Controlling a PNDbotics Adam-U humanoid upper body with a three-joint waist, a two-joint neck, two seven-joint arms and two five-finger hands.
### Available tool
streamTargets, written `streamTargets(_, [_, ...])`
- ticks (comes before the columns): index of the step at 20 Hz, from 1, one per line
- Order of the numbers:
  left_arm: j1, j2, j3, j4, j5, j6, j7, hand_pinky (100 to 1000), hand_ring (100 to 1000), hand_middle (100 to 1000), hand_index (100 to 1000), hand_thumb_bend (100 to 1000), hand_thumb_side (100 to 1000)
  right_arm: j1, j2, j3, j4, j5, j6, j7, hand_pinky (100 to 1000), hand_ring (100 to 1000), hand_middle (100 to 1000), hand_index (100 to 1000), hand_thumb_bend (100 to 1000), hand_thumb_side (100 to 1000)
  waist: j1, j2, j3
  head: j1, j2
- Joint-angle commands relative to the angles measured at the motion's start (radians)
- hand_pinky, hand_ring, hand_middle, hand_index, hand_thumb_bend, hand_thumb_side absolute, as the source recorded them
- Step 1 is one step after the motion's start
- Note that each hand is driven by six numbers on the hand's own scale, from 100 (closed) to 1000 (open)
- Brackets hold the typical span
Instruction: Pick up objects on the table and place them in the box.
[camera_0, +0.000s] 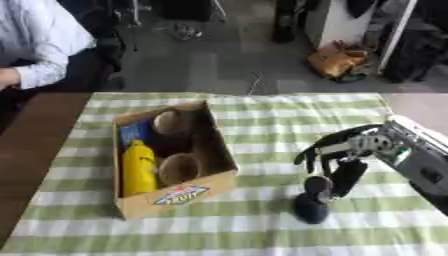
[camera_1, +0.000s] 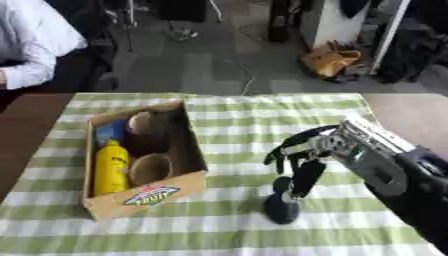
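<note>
Left eye view, target: small dark rounded object (camera_0: 311, 204) on the green-and-white checked tablecloth (camera_0: 289, 120), right of the open cardboard box (camera_0: 179, 195).
Right hand (camera_0: 348, 152): fingers curled downward onto its top; grasp apparently closing.
Advice: lift straight, then swing left over the box's free space.

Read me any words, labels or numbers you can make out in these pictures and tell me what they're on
No text can be read.
Box: a diamond-shaped label in red, white and green on its front; lettering too blurred.
Yellow bottle: no readable print.
Blue item in the box: unreadable.
</note>
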Motion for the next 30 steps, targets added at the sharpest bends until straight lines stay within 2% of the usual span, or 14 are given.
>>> streamTargets(1, [-0.016,0.013,0.014,-0.013,-0.004,-0.001,0.005,896,968,945,1000,100,997,-0.010,-0.032,-0.004,-0.015,0.021,-0.017,0.001,484,732,839,703,455,416,0.002,-0.011,-0.002,0.005,0.005])
streamTargets(2, [-0.016,0.013,0.014,-0.013,-0.005,0.000,0.005,896,968,945,1000,100,997,-0.008,-0.034,-0.003,-0.015,0.023,-0.022,0.001,484,732,839,703,455,416,0.002,-0.011,-0.002,0.005,0.005])
streamTargets(3, [-0.016,0.013,0.014,-0.013,-0.005,0.000,0.006,896,968,943,1000,100,996,-0.005,-0.035,-0.001,-0.014,0.023,-0.027,0.001,556,792,866,762,493,443,0.002,-0.011,-0.003,0.005,0.006])
streamTargets(10, [-0.017,0.012,0.014,-0.013,-0.004,0.000,0.010,896,967,942,1000,100,993,0.010,-0.039,0.021,0.010,0.022,-0.059,0.001,564,798,874,787,502,432,0.004,-0.010,-0.003,0.005,0.007])
streamTargets(16, [-0.017,0.010,0.014,-0.013,-0.003,0.001,0.010,896,967,941,1000,100,992,0.013,-0.027,0.026,0.035,0.018,-0.052,0.001,554,792,868,783,491,414,0.008,-0.008,-0.001,0.003,0.005])
streamTargets(28, [-0.016,0.007,0.013,-0.013,-0.002,0.003,0.011,896,967,942,1000,100,987,0.006,-0.009,0.011,0.048,0.010,-0.020,0.001,470,687,748,725,324,429,0.011,-0.006,0.005,0.002,0.003])
streamTargets(30, [-0.015,0.007,0.013,-0.013,-0.002,0.004,0.010,895,967,942,1000,100,987,0.004,-0.007,0.004,0.045,0.012,-0.013,0.001,439,642,715,709,241,459,0.011,-0.006,0.004,0.001,0.003])
